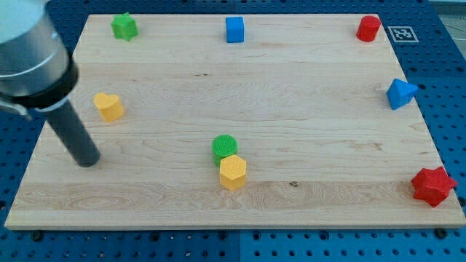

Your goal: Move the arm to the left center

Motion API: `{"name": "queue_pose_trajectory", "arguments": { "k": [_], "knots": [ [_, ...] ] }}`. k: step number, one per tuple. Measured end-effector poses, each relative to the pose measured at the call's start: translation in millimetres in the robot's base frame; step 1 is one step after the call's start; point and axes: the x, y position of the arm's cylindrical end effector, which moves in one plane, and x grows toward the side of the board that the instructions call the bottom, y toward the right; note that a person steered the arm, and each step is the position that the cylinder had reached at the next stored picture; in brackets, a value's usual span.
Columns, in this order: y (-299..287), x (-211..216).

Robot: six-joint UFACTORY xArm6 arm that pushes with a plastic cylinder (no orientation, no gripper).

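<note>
My tip (pixel 88 161) rests on the wooden board (pixel 306 94) near its left edge, below mid-height. The dark rod rises from it up to the grey arm body at the view's top left. A yellow heart-shaped block (pixel 108 106) lies just above and right of the tip, apart from it. A green cylinder (pixel 225 146) touches a yellow hexagonal block (pixel 233 172) near the board's middle bottom, well right of the tip.
A green star block (pixel 124 26) sits at the top left, a blue cube (pixel 234 29) at top centre, a red cylinder (pixel 368 28) at top right. A blue triangular block (pixel 400 93) lies at the right edge, a red star block (pixel 432 185) at bottom right.
</note>
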Motion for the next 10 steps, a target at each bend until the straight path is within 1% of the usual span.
{"name": "queue_pose_trajectory", "arguments": {
  "k": [1, 3, 7, 8, 9, 10],
  "knots": [
    [-18, 0],
    [-30, -27],
    [-47, -30],
    [-52, -43],
    [-54, -70],
    [-54, -89]
  ]
}}
